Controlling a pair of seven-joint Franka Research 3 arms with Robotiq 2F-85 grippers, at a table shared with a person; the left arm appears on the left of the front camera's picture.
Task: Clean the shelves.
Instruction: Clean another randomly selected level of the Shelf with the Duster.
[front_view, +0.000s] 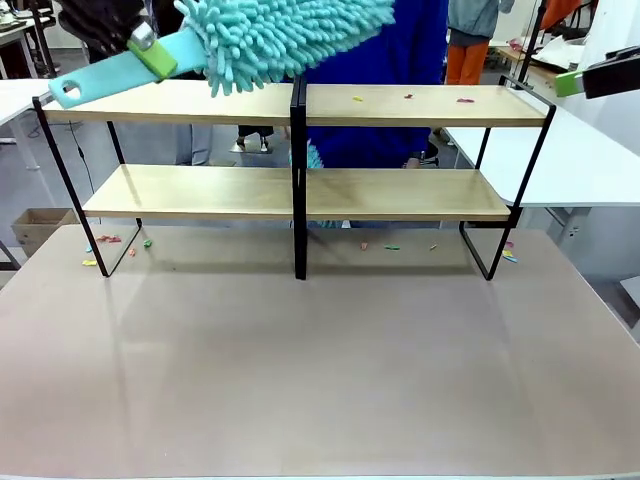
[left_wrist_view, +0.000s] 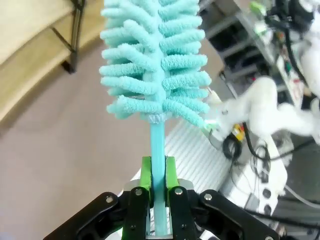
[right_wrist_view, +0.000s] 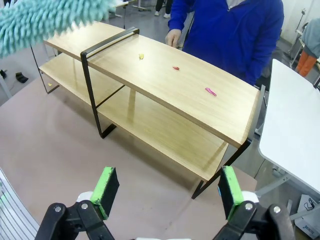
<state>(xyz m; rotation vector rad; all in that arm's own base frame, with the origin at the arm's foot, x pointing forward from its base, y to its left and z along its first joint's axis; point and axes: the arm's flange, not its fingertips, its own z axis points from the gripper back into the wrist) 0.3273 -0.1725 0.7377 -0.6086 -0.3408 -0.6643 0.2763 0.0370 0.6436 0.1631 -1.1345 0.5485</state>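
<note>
Holding a teal chenille duster (front_view: 285, 35) by its flat handle, my left gripper (left_wrist_view: 157, 172) is clamped tight. The duster's long axis runs along the shelves (front_view: 400, 195), with its fluffy head over the top board's left half, beside the centre post. Coloured scraps (front_view: 408, 97) lie farther right on that board. My right gripper (right_wrist_view: 167, 192) hangs spread wide with nothing in it, nearer those scraps.
</note>
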